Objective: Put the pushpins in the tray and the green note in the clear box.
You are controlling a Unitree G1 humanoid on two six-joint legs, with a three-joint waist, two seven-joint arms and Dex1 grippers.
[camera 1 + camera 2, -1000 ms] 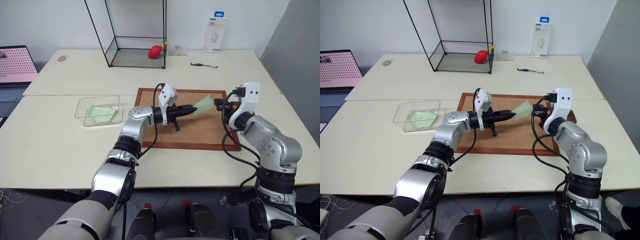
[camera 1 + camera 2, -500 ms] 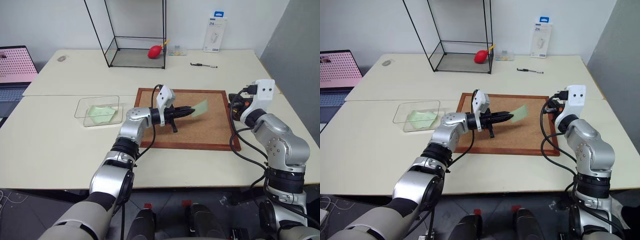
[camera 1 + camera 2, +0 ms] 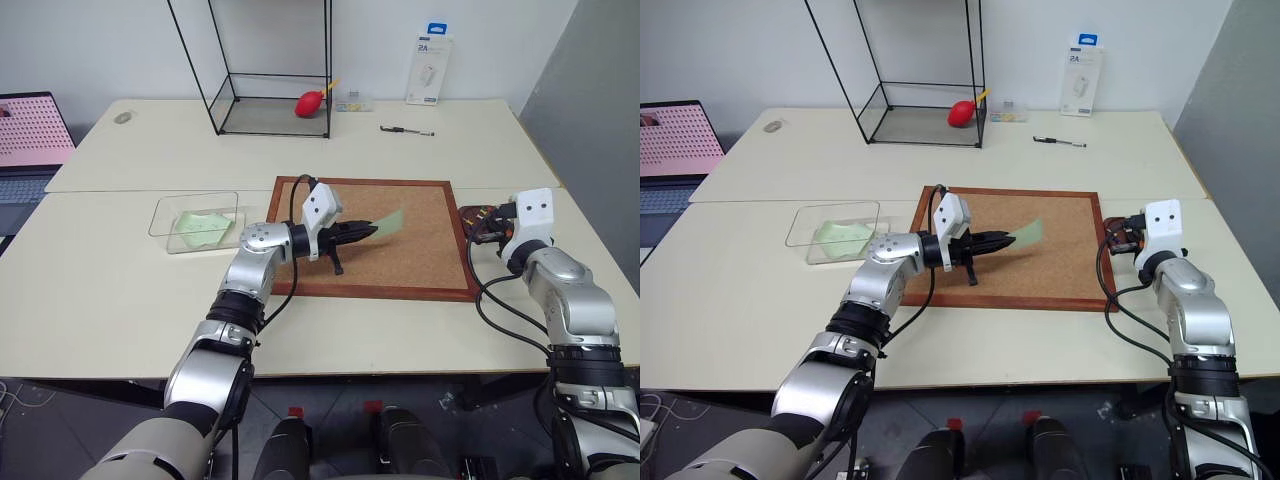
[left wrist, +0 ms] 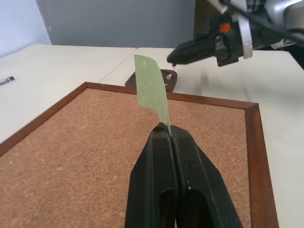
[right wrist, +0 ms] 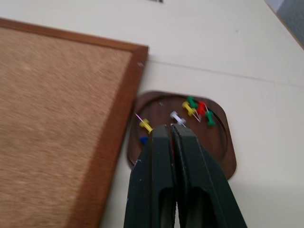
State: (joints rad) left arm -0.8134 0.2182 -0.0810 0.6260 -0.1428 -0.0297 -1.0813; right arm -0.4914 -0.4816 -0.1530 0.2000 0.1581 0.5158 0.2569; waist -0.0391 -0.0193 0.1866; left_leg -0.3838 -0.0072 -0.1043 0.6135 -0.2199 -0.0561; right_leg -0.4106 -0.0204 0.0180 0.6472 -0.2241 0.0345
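Cork is spreading under my left gripper in the head views, where I am pinching the green note by one edge so it sticks out flat past the fingertips, free of the corkboard. Behind that hand, well apart, the clear box is waiting with a wavy pale green sheet already lying in it. I am judging that the carry crosses the cork and its frame, then bare table.

Through the left wrist camera, I am seeing the jaws pressed tight on the note's lower end while the paper is curling upward. Beyond it the right gripper is hanging over the tray, apparently with a red pushpin at its tip.

From the right wrist view, I am looking along closed fingers directly above the tray, just beside the corkboard's frame. The pushpins are lying inside it, yellow, green, red and white. I cannot tell whether one is pinched here.
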